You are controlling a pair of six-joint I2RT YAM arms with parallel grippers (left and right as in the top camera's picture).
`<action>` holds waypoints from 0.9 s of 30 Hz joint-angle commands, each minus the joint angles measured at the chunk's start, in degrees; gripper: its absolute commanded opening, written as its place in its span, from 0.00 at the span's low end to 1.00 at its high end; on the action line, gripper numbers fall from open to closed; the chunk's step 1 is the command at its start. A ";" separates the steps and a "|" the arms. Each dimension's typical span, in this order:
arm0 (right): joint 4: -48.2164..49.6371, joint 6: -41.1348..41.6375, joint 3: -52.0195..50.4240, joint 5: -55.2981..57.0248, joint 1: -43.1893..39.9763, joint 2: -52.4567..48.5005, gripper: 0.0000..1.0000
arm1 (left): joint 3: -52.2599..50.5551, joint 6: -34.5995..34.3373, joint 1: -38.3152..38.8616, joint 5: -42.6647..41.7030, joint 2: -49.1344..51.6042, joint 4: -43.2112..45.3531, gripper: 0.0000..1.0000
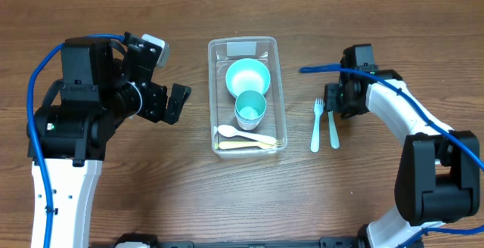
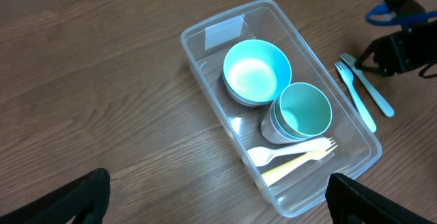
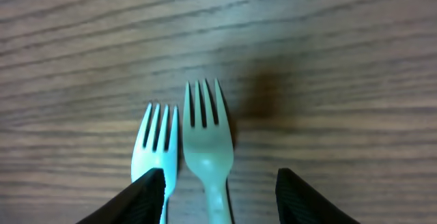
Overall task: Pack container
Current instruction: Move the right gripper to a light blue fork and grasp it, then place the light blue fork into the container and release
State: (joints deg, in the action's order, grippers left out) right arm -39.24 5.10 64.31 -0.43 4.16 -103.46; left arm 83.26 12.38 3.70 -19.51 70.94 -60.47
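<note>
The clear rectangular container [image 1: 217,89] lies at the table's middle and also shows in the left wrist view [image 2: 198,67]. Inside are a teal bowl [image 1: 247,76], a teal cup [image 1: 250,108], and a white spoon with a yellow utensil [image 1: 246,139]. Two pale forks lie side by side on the table right of it: a light blue one [image 1: 316,125] [image 3: 157,142] and a pale green one [image 1: 333,127] [image 3: 207,142]. My right gripper [image 3: 218,197] is open just above them, its fingers astride the green fork's neck. My left gripper [image 2: 218,203] is open and empty, left of the container.
The right arm [image 1: 393,112] reaches in from the right edge, with a blue cable above it. The left arm's base [image 1: 166,244] stands at the left. The wood table [image 1: 151,187] surrounds the container.
</note>
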 commanded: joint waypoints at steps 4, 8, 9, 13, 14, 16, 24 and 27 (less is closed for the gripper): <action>4.59 -0.85 -4.33 0.44 0.11 -0.22 0.55 | 1.27 0.90 -0.31 -0.42 -0.07 0.00 1.00; 6.69 -0.85 -4.33 0.39 0.11 -2.14 0.54 | 1.27 0.90 -0.31 -0.42 -0.07 0.00 1.00; 6.69 -0.85 -4.33 0.42 0.11 -2.89 0.53 | 1.27 0.90 -0.31 -0.42 -0.07 0.02 1.00; 7.74 -0.85 -4.33 0.44 0.09 -3.30 0.52 | 1.27 0.90 -0.31 -0.42 -0.07 0.00 1.00; 8.02 -0.85 -4.33 0.44 0.11 -3.30 0.49 | 1.27 0.90 -0.31 -0.42 -0.07 0.00 1.00; 8.17 -0.83 -4.33 0.44 0.11 -3.30 0.33 | 1.27 0.90 -0.31 -0.42 -0.07 0.00 1.00; 7.45 0.37 -3.80 0.37 0.09 -3.28 0.10 | 1.27 0.90 -0.31 -0.42 -0.07 0.00 1.00; 1.77 0.87 1.81 0.39 0.09 -3.28 0.04 | 1.27 0.90 -0.31 -0.42 -0.07 0.00 1.00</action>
State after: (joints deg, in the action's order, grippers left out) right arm -35.35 5.04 61.71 0.16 4.21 -105.65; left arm 83.26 12.38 3.70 -19.51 70.94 -60.49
